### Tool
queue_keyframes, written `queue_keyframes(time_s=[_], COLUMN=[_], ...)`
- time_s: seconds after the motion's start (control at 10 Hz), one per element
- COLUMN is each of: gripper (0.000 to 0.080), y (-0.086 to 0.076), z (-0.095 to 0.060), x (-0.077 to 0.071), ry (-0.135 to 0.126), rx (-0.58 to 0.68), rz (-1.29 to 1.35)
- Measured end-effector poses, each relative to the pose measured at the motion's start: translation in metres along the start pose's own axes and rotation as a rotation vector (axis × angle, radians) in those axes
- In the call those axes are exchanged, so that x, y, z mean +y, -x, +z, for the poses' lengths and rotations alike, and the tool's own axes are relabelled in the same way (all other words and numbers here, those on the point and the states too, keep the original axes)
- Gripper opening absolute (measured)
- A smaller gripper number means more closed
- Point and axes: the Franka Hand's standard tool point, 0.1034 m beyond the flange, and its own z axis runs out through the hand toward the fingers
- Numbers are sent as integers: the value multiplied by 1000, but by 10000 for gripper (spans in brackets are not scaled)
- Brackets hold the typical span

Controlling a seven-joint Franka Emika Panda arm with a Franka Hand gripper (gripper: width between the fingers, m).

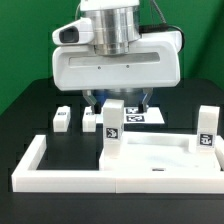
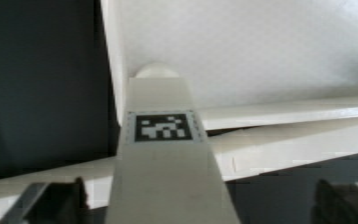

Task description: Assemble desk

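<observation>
Border rail fronts one tabletop and four legs; tool gapes unclenched over one of them

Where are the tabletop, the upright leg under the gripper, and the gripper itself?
tabletop (image 1: 165,152): exterior view, bare top face.
upright leg (image 1: 113,130): exterior view, its tagged front face.
gripper (image 2: 197,198): wrist view, midway between its two dark fingertips.

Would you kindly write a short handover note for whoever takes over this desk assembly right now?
Gripper: open, fingers either side of the near leg, not clamping it.
Tabletop lies flat inside the border rail.
Near leg and right leg stand upright on it; tightness can't be judged.
Two spare legs sit behind the rail.
Left: fit those two.
</observation>
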Motion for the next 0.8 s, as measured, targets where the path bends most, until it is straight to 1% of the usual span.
queue_keyframes(time_s=[0.1, 0.2, 0.3, 0.7, 0.8], gripper=[374, 374, 290, 290, 290], y=[0, 0, 0, 1, 2], z=[0, 1, 1, 3, 4], x=[0, 0, 0, -1, -4], ry=[0, 1, -1, -1, 0], rx=[-1, -1, -1, -4, -6], rz=[10, 12, 62, 362, 517])
